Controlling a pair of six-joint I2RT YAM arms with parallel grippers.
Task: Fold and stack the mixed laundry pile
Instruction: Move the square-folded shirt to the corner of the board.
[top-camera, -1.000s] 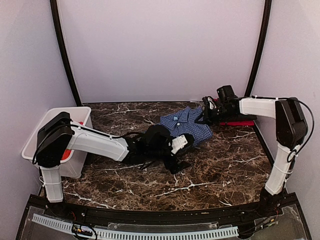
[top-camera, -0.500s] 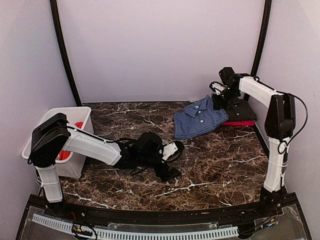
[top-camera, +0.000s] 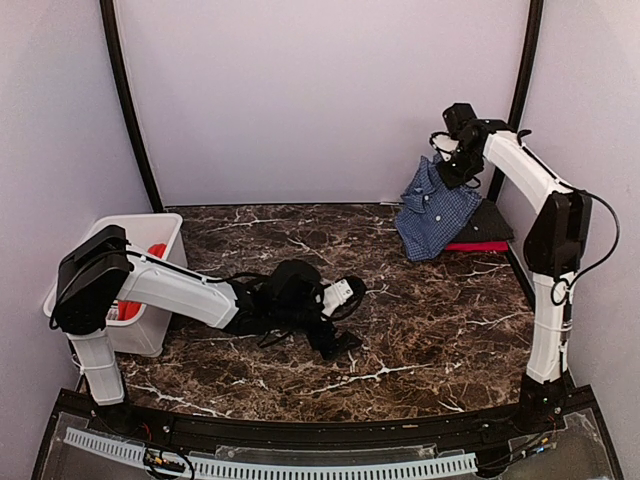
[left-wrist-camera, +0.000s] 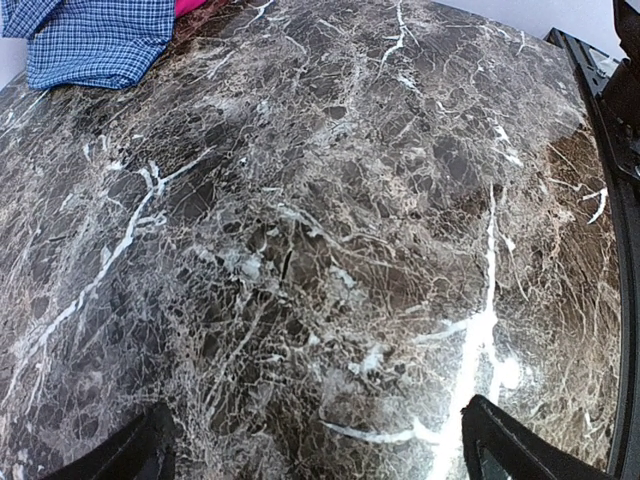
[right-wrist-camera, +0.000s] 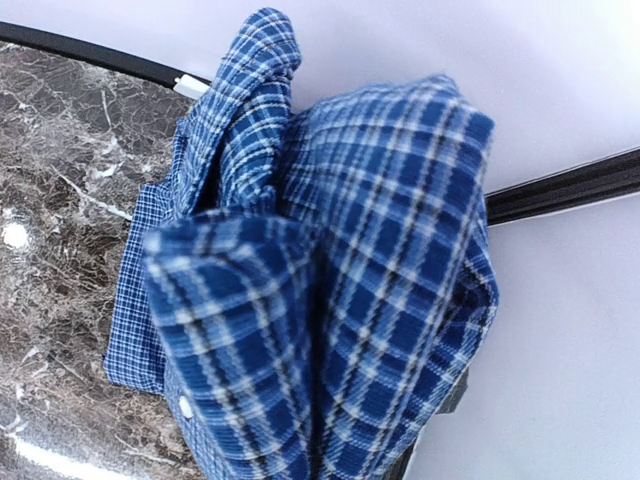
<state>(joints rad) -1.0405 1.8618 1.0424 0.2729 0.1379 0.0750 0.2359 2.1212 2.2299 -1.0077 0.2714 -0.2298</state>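
The blue-and-white checked shirt hangs bunched in the air at the back right, its lower edge near the table. My right gripper is raised high by the back wall and shut on the shirt's top. In the right wrist view the checked shirt fills the middle of the frame and hides the fingers. A flat red cloth lies under it at the back right with a dark piece on top. My left gripper stays low over the table's middle, open and holding nothing; its fingertips frame bare marble.
A white plastic basket stands at the left edge with something orange-red inside. The dark marble table runs to the back wall. A black frame post rises just behind the right arm.
The right gripper has lifted the checked shirt off the table and carried it up and to the back right. The left gripper has drawn back slightly to the left.
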